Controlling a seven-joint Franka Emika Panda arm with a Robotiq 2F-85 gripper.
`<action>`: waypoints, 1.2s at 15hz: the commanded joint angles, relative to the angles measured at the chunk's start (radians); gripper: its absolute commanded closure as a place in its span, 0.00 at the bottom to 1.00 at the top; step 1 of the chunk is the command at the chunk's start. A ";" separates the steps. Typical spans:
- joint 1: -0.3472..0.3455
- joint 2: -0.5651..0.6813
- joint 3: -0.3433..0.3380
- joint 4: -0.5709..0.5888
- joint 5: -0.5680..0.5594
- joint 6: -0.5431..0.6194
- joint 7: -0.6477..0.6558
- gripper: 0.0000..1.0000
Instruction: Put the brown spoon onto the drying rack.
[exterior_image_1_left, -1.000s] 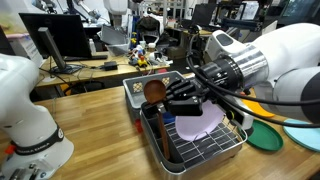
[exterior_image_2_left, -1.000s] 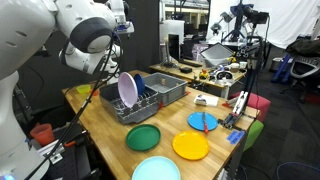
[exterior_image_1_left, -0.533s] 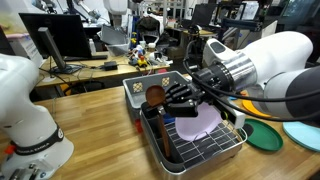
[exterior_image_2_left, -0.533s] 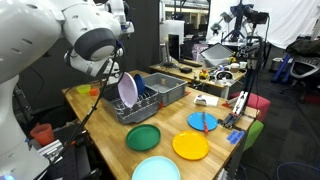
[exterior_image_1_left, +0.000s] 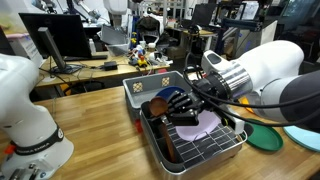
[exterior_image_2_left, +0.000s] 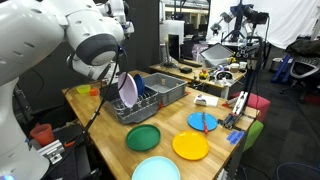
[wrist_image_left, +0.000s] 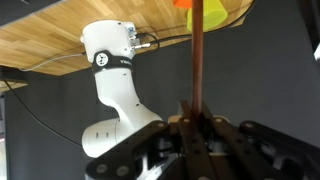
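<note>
My gripper (exterior_image_1_left: 182, 104) is shut on the brown spoon (exterior_image_1_left: 157, 106), whose handle hangs low over the near-left part of the black wire drying rack (exterior_image_1_left: 212, 149) on its silver tray. A purple plate (exterior_image_1_left: 201, 124) stands upright in the rack beside my fingers. In the wrist view the thin spoon handle (wrist_image_left: 197, 55) runs straight up from between my shut jaws (wrist_image_left: 195, 122). In an exterior view the rack (exterior_image_2_left: 139, 107) and purple plate (exterior_image_2_left: 128, 88) show, but my arm hides the gripper and the spoon.
A grey plastic bin (exterior_image_1_left: 150, 84) sits just behind the rack. Green (exterior_image_2_left: 142, 137), light blue (exterior_image_2_left: 157, 168), yellow (exterior_image_2_left: 190, 146) and blue (exterior_image_2_left: 203, 121) plates lie on the wooden table. A white robot base (exterior_image_1_left: 30, 115) stands nearby.
My gripper has moved down and a little forward with the spoon, bringing the spoon handle lower over the rack.
</note>
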 joint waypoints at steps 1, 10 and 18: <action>-0.003 -0.039 -0.001 0.011 0.002 -0.034 -0.028 0.97; -0.006 -0.084 0.002 0.020 0.005 -0.059 -0.025 0.23; -0.002 -0.071 0.006 0.026 0.002 -0.059 -0.034 0.00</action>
